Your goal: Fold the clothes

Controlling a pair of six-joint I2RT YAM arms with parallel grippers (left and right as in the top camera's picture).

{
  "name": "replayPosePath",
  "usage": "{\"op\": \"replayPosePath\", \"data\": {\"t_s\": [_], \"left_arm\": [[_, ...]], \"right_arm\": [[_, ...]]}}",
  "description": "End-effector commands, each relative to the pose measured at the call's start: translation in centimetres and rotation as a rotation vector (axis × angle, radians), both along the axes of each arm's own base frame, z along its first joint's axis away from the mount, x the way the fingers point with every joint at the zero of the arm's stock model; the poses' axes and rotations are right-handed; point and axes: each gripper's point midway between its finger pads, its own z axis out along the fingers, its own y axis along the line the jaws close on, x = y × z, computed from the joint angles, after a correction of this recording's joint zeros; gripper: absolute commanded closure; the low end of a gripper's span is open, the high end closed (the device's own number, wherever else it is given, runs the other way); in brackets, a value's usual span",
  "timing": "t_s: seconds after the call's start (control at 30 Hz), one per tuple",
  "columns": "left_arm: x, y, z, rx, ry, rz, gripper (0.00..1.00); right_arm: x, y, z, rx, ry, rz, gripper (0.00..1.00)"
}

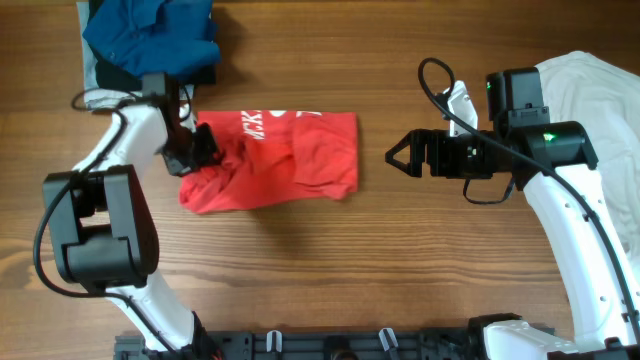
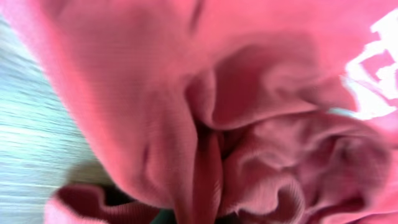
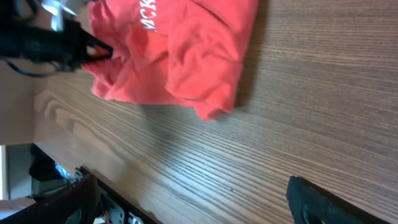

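While left fingers [image 1: 210, 150] pinch: bunched edge of red T-shirt [image 1: 295, 160]
Right fingers [image 1: 391, 155]: spread, empty, hovering nearby
Next: likely carry edge across evenly

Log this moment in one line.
left gripper: shut on bunched edge of crumpled red cloth T-shirt | right gripper: open, apart from shirt, over wooden table | fold: unfinished

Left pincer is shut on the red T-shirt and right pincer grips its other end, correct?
No. The left pincer is shut on the red T-shirt, but the right pincer is open and apart from it, as the overhead view shows.
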Motion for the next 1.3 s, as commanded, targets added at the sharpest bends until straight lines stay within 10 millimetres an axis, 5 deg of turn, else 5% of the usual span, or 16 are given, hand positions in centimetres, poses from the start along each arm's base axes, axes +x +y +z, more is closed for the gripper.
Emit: {"op": "replayPosePath", "data": {"t_s": [0.0, 0.13, 0.27, 0.5, 0.77, 0.83, 0.93, 1.0, 1.13, 1.2, 1.27], "left_arm": [[3.0, -0.5, 4.6, 0.091, -0.071, -0.089, 0.96], [3.7, -7.1, 8.6, 0.079, -0.145, -0.211, 0.96], [1.1, -15.5, 8.8, 0.057, -0.142, -0.36, 0.96], [-0.9, -23.4, 9.2, 0.108, -0.252, -0.523, 0.96], [0.6, -26.5, 9.7, 0.047, -0.358, -0.523, 0.89], [0.9, -27.4, 9.1, 0.013, -0.36, -0.531, 0.76], [0.5, -29.0, 7.5, -0.069, -0.319, -0.556, 0.79], [-0.1, -29.8, 7.0, -0.112, -0.292, -0.574, 0.43], [0.4, -30.4, 8.4, -0.122, -0.357, -0.612, 0.21], [1.1, -30.0, 10.7, -0.121, -0.417, -0.616, 0.12], [2.8, -27.7, 15.5, -0.083, -0.539, -0.54, 0.05]], "right_arm": [[0.1, -0.2, -0.1, -0.03, -0.021, 0.012, 0.02], [0.1, -0.2, -0.1, -0.03, -0.018, 0.012, 0.02], [0.0, -0.3, -0.5, -0.035, -0.011, 0.011, 0.01], [-1.2, -0.6, -4.8, -0.051, 0.083, -0.014, 0.02], [-0.7, -0.7, -5.2, -0.045, 0.089, -0.06, 0.02], [0.1, -1.1, -5.1, -0.052, 0.085, -0.121, 0.02], [1.4, -1.0, -4.6, -0.037, 0.035, -0.137, 0.02], [1.9, -0.9, -4.4, -0.031, 0.016, -0.143, 0.02], [2.0, -1.2, -4.5, -0.049, 0.013, -0.153, 0.01], [2.0, -1.3, -4.6, -0.055, 0.014, -0.155, 0.01], [1.9, -1.3, -4.6, -0.055, 0.015, -0.155, 0.01]]}}
